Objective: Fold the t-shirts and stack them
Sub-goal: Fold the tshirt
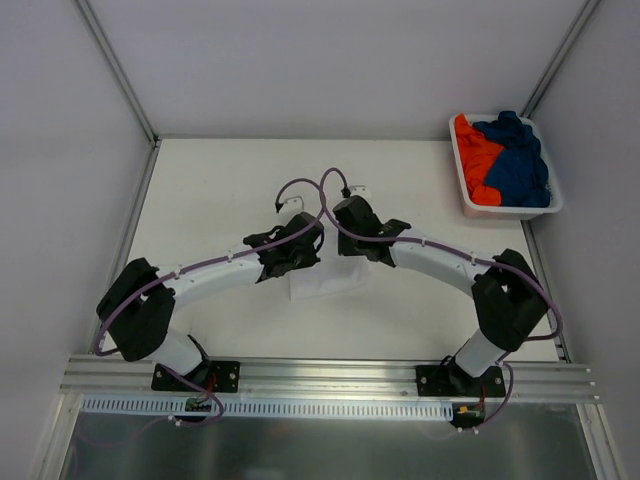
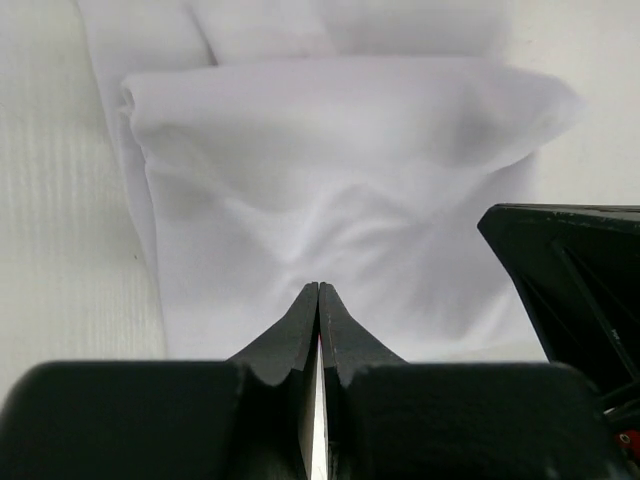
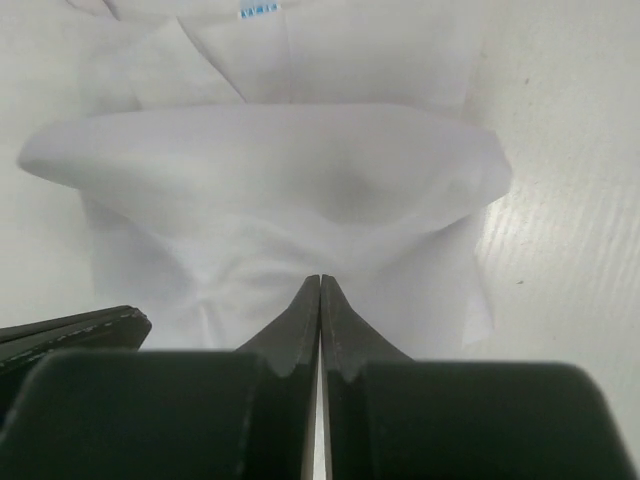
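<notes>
The white t-shirt (image 1: 322,283) lies partly folded mid-table, mostly hidden beneath both wrists. My left gripper (image 1: 298,258) is shut on its cloth; in the left wrist view wrinkles run into the closed tips (image 2: 318,287) and a raised fold of the t-shirt (image 2: 330,150) bulges beyond. My right gripper (image 1: 352,238) is likewise shut, pinching the white t-shirt (image 3: 270,160) at its tips (image 3: 320,279). A tiny blue mark (image 3: 257,11) shows at the far edge. The orange t-shirt (image 1: 474,152) and dark blue t-shirt (image 1: 520,162) lie crumpled in the basket.
The white plastic basket (image 1: 508,212) stands at the table's back right corner, against the right wall. White walls enclose the table on three sides. The two grippers are close together; the right one's body (image 2: 570,280) shows in the left wrist view.
</notes>
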